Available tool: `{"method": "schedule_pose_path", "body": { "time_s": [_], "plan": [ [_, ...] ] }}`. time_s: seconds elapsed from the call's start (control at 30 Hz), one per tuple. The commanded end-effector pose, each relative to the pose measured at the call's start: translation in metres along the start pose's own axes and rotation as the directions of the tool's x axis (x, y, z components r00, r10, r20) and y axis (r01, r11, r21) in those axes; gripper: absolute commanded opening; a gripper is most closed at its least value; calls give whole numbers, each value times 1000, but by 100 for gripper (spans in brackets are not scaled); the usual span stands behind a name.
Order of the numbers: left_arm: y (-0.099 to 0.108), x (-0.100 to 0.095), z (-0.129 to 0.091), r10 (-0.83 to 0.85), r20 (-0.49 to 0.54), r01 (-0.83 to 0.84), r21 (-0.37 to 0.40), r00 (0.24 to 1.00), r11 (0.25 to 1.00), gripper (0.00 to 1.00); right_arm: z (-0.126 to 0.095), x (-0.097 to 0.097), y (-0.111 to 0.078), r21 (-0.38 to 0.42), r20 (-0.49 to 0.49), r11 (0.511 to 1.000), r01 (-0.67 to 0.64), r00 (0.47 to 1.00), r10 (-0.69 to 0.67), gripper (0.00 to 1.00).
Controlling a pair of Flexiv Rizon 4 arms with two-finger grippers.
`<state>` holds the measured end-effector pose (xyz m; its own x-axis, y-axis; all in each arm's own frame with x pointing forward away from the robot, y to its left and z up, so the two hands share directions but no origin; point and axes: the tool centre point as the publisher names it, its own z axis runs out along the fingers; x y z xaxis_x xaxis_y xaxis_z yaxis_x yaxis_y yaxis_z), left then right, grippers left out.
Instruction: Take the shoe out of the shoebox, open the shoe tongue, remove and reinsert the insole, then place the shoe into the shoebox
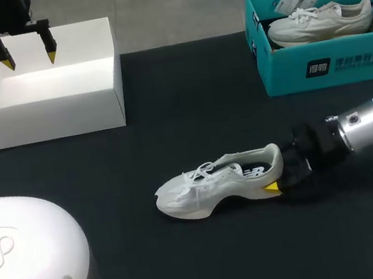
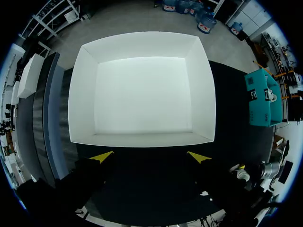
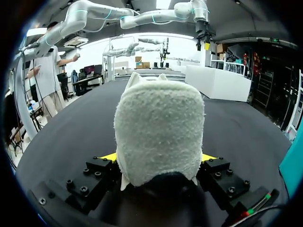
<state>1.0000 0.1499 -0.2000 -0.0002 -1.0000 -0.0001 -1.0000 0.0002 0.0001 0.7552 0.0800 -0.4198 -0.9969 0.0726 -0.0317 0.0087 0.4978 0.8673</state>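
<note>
Shoe (image 1: 215, 181) is lying unboxed on desk (image 1: 191, 124), right tool (image 3: 158, 158) clamping its heel; left tool (image 1: 30, 60), jaws apart, is hovering over white box (image 1: 47, 120) at eleven o'clock. Extraction seemingly done; later steps pending.

Head view: high behind the robot, looking down across the black table (image 1: 192, 131). Left wrist view: straight down from well above the white box (image 2: 142, 90). Right wrist view: level with the tabletop, close against the heel of the shoe (image 3: 158, 132). All three show the white box.

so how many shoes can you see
2: one shoe lies on the table, heel in the right tool; the other shoe sits in the teal shoebox, which might hide another.
</note>
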Motion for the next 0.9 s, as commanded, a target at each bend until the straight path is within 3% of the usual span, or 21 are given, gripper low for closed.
{"method": "schedule_pose_path", "body": {
  "time_s": [0.03,0.67,0.9],
  "plan": [
    [0,0,0,0,0,0,0,1000,1000,100,1,1,1,4,4,1000,-1,1000,1,0],
    [0,0,0,0,0,0,0,1000,1000,100,1,1,1,4,4,1000,-1,1000,1,0],
    [37,15,-3,-64,-14,64,16,998,998,100,1,1,1,4,4,1000,-1,1000,1,0]
  ]
}}
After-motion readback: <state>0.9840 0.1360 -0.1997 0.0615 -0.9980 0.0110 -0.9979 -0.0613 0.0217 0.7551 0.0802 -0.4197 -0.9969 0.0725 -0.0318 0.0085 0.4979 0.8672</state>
